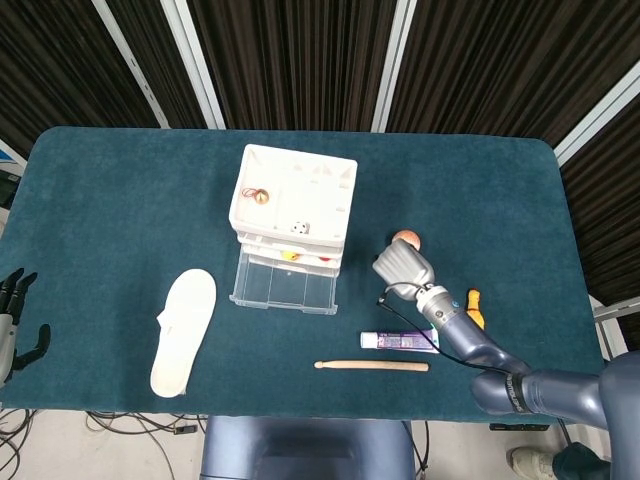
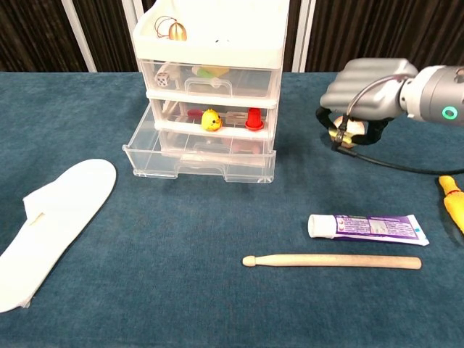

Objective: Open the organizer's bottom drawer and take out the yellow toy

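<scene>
While bottom drawer (image 2: 199, 161) sits pulled out at frame centre-left, right hand (image 2: 362, 94) hovers over copper ball (image 1: 405, 238), fingers curled, holding a small yellow item; yellow toy (image 2: 211, 119) untouched.

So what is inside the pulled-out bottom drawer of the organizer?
The bottom drawer looks empty in its open front part. The yellow toy sits one level above, beside a red piece. The drawer's rear is hidden under the organizer.

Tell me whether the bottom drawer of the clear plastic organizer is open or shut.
Open. In the chest view the bottom drawer juts forward past the clear plastic organizer's upper drawers; the head view shows it pulled out too.
</scene>
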{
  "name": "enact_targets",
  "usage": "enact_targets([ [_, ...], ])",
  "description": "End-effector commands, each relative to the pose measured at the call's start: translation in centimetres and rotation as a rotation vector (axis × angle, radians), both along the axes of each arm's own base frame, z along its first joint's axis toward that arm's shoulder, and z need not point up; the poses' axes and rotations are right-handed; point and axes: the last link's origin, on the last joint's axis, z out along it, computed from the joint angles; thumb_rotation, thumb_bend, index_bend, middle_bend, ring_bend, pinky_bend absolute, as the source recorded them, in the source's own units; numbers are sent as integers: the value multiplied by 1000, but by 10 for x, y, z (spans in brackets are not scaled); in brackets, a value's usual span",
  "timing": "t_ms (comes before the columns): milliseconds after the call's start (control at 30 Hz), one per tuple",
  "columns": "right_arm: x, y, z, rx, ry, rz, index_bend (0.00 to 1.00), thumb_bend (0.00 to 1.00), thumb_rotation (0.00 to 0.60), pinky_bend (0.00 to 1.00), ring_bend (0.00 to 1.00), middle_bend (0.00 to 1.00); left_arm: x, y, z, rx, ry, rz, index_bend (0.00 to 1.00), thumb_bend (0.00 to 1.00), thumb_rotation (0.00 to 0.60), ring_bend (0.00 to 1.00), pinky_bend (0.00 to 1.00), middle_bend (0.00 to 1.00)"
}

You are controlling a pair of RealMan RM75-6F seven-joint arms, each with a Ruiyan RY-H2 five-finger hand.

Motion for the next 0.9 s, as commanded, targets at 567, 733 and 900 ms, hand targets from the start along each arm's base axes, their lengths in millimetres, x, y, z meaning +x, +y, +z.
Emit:
enact_targets([
  [567,-9,14,-13,96,-31,-92,210,143,600,1000,1000,1000,0,0,-1,-4,0,-2,61,464,600,0,0,0],
  [733,-5,16,19,18,-77,-111,203,148,600,983,985,943,1,1,0,1,1,-3,61,463,600,0,0,0],
  [900,-10,33,73,-139,-159,-216,132,167,600,792,791,626,1,1,1,10,2,-12,61,463,600,0,0,0],
])
